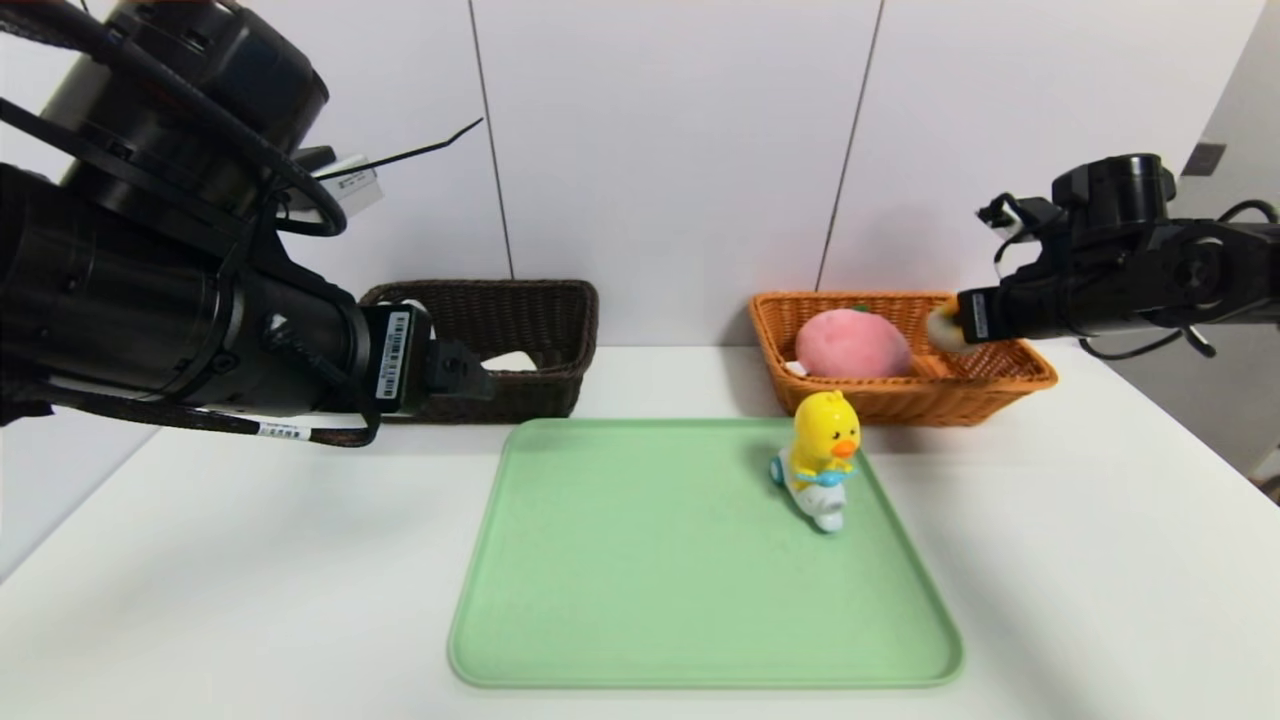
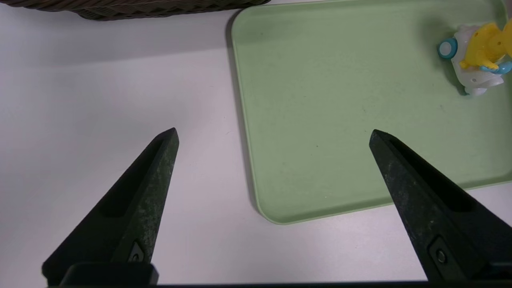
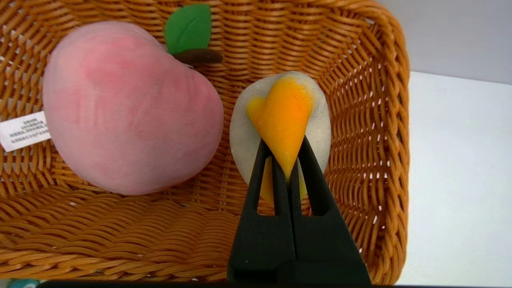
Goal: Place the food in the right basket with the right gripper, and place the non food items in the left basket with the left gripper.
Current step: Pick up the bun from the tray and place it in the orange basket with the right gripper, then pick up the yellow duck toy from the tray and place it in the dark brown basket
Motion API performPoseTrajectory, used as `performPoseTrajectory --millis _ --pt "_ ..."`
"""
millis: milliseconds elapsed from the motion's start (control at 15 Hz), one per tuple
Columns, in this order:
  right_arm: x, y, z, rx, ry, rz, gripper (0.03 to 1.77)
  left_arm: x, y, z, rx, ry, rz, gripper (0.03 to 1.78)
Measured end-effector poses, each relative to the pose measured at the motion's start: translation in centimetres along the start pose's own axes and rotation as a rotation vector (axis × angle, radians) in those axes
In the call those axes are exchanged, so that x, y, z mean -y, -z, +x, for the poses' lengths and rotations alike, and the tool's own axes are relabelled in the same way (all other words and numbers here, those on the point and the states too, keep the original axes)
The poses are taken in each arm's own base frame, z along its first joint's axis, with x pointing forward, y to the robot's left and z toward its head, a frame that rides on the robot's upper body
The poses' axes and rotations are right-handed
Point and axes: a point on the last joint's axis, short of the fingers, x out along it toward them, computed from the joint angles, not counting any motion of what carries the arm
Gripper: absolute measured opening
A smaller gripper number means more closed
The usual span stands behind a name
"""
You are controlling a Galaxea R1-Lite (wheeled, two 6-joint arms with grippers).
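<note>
Now right hand point(image 3: 286, 168) pinches fried egg point(image 3: 280, 120) over orange basket point(image 3: 372, 120); peach tag point(image 3: 24, 131) unreadable; left hand point(image 2: 272, 136) wide.

Bright even light, soft shadows, sharp focus

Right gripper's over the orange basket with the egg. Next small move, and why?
Probably open the right gripper and let go. It is shut on the fried egg, which hangs over the orange basket beside the peach, inside the rim. Dropping it there looks safe. The left gripper waits open near the tray.
</note>
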Motion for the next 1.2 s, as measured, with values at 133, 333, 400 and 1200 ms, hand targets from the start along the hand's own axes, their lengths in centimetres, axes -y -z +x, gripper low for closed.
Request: performPoseTrajectory --millis 133,333,400,1200 --pt "0.1 0.4 0.6 -0.016 0.000 0.002 0.27 0.0 0.0 0.0 -0.001 0.000 0.001 1.69" --pt "0.1 0.6 1.0 -0.027 -0.001 0.005 0.73 0.0 0.0 0.0 -0.001 -0.001 0.001 1.69" --pt "0.1 0.7 1.0 -0.028 -0.001 0.005 0.85 0.0 0.0 0.0 -0.001 -0.001 0.000 1.69" --pt "0.2 -1.7 -5.4 0.094 0.005 0.024 1.53 -0.1 -0.1 -0.7 0.021 0.008 0.000 1.69"
